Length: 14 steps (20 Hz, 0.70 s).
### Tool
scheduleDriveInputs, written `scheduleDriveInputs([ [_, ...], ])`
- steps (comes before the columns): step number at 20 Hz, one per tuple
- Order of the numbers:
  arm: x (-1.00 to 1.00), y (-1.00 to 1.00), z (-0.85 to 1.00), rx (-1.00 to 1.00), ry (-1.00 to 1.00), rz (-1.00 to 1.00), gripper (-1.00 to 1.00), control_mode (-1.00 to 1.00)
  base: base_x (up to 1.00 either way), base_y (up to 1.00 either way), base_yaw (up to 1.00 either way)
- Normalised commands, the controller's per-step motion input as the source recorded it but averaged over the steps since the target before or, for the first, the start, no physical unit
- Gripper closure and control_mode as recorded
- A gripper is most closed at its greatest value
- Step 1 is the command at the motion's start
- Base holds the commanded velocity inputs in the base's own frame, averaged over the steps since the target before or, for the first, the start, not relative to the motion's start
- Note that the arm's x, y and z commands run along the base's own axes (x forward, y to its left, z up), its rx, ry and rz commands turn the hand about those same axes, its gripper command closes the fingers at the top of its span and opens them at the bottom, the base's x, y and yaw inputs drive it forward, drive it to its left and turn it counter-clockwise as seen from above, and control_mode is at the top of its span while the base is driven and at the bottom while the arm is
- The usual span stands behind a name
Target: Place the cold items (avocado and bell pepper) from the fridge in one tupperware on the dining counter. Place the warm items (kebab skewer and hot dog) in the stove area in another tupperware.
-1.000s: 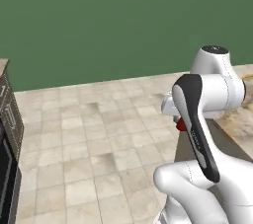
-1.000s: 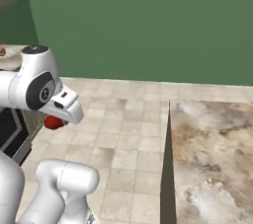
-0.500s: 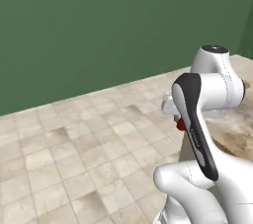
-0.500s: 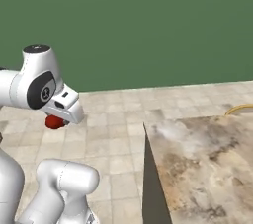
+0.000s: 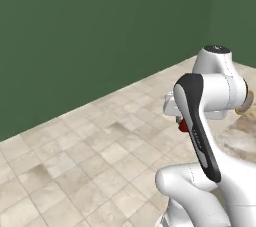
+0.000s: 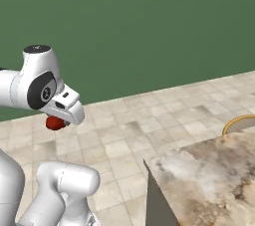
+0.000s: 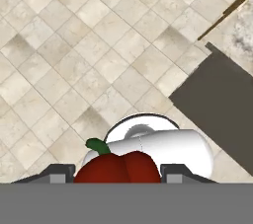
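Observation:
The red bell pepper [image 7: 118, 167] with its green stem sits between the two dark fingertips [image 7: 62, 172] of my gripper [image 7: 118, 174], which is shut on it. In the right base view the bell pepper [image 6: 54, 123] hangs under the hand, over the tiled floor, left of the dining counter [image 6: 209, 170]. In the left base view a bit of the pepper [image 5: 183, 126] peeks out behind the forearm. The counter's marbled top [image 5: 242, 136] lies to the right of the arm. Fridge, avocado and both tubs are out of view.
A green wall runs behind a beige tiled floor [image 6: 149, 125]. A round tan rim [image 6: 238, 122] stands beyond the counter's far end. In the hand view the counter's dark side [image 7: 222, 99] and stone corner [image 7: 242, 25] lie to the upper right.
The whole picture has shifted: the base has turned, the dark appliance at the left has left the views and the counter corner has swung across. The hand keeps its hold on the pepper.

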Motion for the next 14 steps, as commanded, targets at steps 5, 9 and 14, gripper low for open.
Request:
scheduleDriveInputs([
  [5, 0.0, 0.0, 0.0, 0.0, 0.0, 0.0, 1.0, 1.0, 0.99, 0.86, -0.56],
  [9, 0.0, 0.0, 0.0, 0.0, 0.0, 0.0, 1.0, 1.0, 0.9, 0.69, -0.67],
  [14, 0.0, 0.0, 0.0, 0.0, 0.0, 0.0, 1.0, 1.0, 0.88, 0.64, -0.71],
])
